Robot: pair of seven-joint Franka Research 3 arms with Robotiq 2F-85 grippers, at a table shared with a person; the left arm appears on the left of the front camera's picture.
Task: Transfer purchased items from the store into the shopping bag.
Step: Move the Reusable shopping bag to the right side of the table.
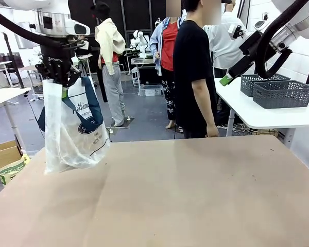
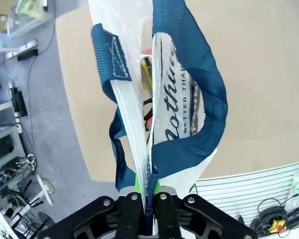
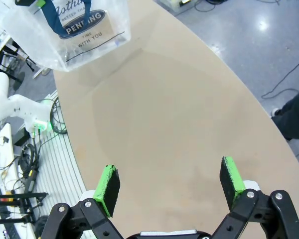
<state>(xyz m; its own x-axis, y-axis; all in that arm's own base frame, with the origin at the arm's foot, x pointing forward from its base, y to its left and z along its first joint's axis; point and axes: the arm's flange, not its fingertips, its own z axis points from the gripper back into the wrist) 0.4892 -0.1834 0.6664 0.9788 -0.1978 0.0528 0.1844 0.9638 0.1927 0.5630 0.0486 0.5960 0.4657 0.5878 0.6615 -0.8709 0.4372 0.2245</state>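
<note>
The shopping bag (image 1: 74,134) is translucent white with navy handles and blue print. It hangs over the table's far left corner from my left gripper (image 1: 65,87). In the left wrist view the left gripper (image 2: 145,191) is shut on the bag's (image 2: 179,114) rim and strap, and yellow and red items show inside. The bag (image 3: 77,30) also appears at the top left of the right wrist view. My right gripper (image 3: 170,186) is open with nothing in it. It is raised at the upper right (image 1: 227,78). Two dark grey openwork baskets (image 1: 282,93) stand on a side table; whether either is the store I cannot tell.
The brown table (image 1: 185,200) stretches bare in front of me. A person in a black shirt (image 1: 193,72) stands at its far edge with arms down. The white side table (image 1: 278,117) lies to the right. A cardboard box (image 1: 2,154) sits on the floor at the left.
</note>
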